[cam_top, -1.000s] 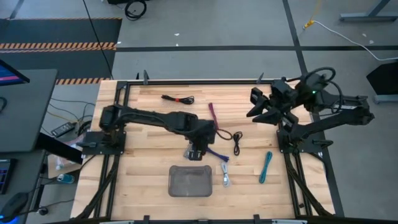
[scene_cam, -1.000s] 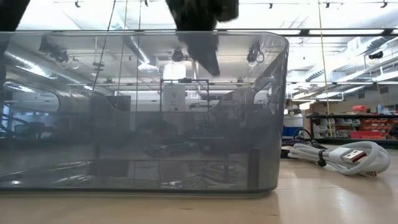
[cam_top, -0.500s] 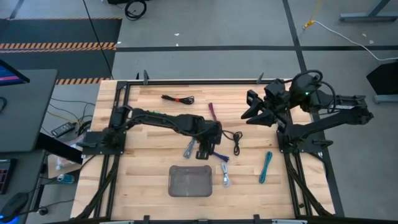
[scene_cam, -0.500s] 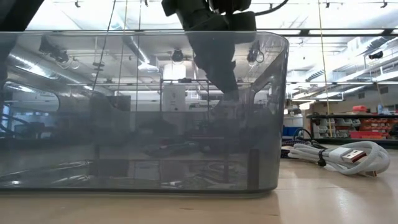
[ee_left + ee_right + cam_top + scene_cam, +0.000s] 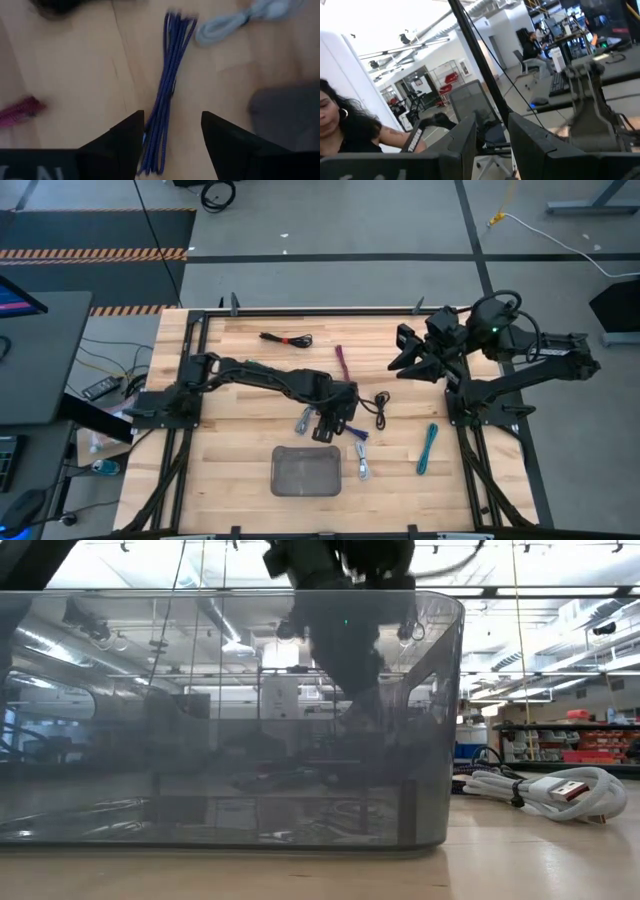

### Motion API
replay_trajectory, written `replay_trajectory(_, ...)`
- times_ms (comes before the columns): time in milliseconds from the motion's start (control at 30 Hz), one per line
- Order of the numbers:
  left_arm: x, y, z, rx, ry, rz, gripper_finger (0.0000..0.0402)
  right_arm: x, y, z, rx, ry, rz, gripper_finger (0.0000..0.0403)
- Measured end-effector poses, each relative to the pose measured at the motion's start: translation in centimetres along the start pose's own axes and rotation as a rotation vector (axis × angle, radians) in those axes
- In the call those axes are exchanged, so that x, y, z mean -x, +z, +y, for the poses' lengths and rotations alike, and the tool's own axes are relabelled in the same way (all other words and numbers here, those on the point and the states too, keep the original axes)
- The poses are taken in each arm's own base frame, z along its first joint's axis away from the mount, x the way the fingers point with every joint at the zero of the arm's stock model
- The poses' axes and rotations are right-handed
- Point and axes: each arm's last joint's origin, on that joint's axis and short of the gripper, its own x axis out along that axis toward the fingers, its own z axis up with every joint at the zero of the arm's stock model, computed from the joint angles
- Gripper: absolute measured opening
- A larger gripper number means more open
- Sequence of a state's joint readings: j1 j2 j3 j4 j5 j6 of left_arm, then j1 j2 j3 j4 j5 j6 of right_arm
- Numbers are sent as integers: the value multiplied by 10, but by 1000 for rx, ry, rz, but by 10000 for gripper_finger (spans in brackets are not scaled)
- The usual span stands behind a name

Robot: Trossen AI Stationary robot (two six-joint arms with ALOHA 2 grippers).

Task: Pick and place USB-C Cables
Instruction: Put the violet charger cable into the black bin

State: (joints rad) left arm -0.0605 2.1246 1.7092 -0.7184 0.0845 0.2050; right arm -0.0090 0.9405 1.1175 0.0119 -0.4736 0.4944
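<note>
My left gripper [image 5: 338, 423] is low over the table's middle, open, seen through the tray wall in the low view [image 5: 350, 660]. Its fingers stand on either side of the purple USB-C cable [image 5: 169, 85], a tied bundle lying flat on the wood [image 5: 347, 427]. The cable lies close to one finger [image 5: 131, 136]; I cannot tell whether they touch. The other cables lie loose: black-red [image 5: 286, 338], maroon [image 5: 342, 363], black [image 5: 380, 408], grey [image 5: 303, 420], white [image 5: 362, 462] and teal [image 5: 428, 448]. My right gripper [image 5: 408, 356] hangs open and raised at the far right.
The translucent grey tray [image 5: 306, 471] stands near the front edge, just on the near side of my left gripper, and fills the low view [image 5: 230, 720]. The white cable [image 5: 545, 790] lies to its right. A person [image 5: 337, 125] shows in the room beyond the table.
My left gripper has gone toward the table's right edge and down, from above the grey cable to over the purple one. The grey cable, partly covered before, now shows more clearly lying on the wood. My right arm has swung a little toward the table's left.
</note>
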Motion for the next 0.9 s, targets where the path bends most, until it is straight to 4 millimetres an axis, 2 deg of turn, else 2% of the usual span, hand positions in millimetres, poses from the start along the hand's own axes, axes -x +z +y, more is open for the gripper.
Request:
replay_trajectory(133,-18,-4,1,2,-4,30,204,0,3,2,17,32,-20,121)
replay_trajectory(700,-54,-16,10,-32,22,114,200,0,5,4,25,45,-38,121)
replay_trajectory(800,-54,-16,11,-30,27,108,168,1,6,4,29,48,-46,121)
replay_trajectory(900,-53,-15,11,-18,32,101,90,1,6,4,29,48,-46,121)
